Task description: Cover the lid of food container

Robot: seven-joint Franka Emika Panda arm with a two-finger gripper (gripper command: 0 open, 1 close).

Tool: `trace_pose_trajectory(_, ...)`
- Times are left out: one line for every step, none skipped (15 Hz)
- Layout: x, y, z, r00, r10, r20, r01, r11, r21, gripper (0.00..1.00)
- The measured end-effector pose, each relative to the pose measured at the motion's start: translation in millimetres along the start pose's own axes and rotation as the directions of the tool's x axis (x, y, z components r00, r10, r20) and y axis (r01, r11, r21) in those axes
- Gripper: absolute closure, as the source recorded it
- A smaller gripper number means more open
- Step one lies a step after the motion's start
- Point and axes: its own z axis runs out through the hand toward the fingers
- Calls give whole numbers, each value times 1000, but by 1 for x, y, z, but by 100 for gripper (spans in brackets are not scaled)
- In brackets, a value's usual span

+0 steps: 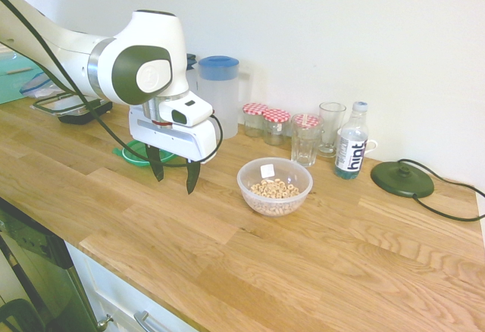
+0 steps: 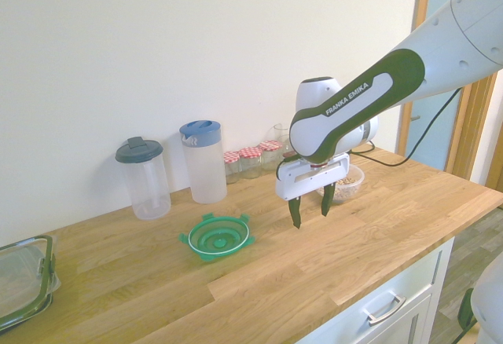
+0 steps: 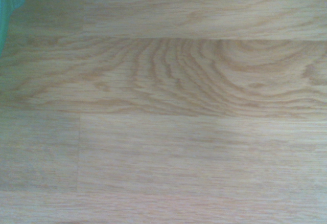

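Both outside views are glowing bright and slightly washed out, the wall (image 2: 236, 45) shining pale; soft shadows are falling on the tabletop (image 2: 141, 281); the wrist view is looking dimmer, softly blurred.

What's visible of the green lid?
The green lid is round and looks like translucent plastic, with a white ring, raised concentric center and clip tabs around its edge. It lies flat on the wooden counter, off the bowl, in front of the blue-topped jug. The gripper isn't touching it; part shows at the wrist view's corner.

Translucent green plastic lid (image 2: 219, 236); smooth wood countertop (image 2: 259, 281)
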Motion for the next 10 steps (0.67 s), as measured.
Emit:
trace_pose_trajectory(0, 0, 0, 1000, 0, 0, 0, 1000, -1, 0)
trace_pose_trajectory(1, -1, -1, 1000, 0, -4, 0, 1000, 4, 0)
trace_pose_trajectory(3, -4, -4, 1000, 7, -8, -6, 1000, 27, 0)
trace_pose_trajectory(5, -9, -9, 1000, 9, 14, -10, 997, 73, 0)
trace_pose_trajectory(11, -15, -13, 999, -4, 54, -3, 991, 130, 0)
trace_pose_trajectory(20, -20, -15, 995, -18, 95, 0, 983, 186, 0)
trace_pose_trajectory(29, -25, -13, 990, -35, 137, 2, 972, 235, 0)
trace_pose_trajectory(37, -31, -10, 983, -56, 177, 6, 962, 273, 0)
trace_pose_trajectory(44, -39, -5, 974, -76, 212, 9, 953, 302, 0)
trace_pose_trajectory(49, -48, 1, 965, -98, 244, 13, 945, 327, 0)
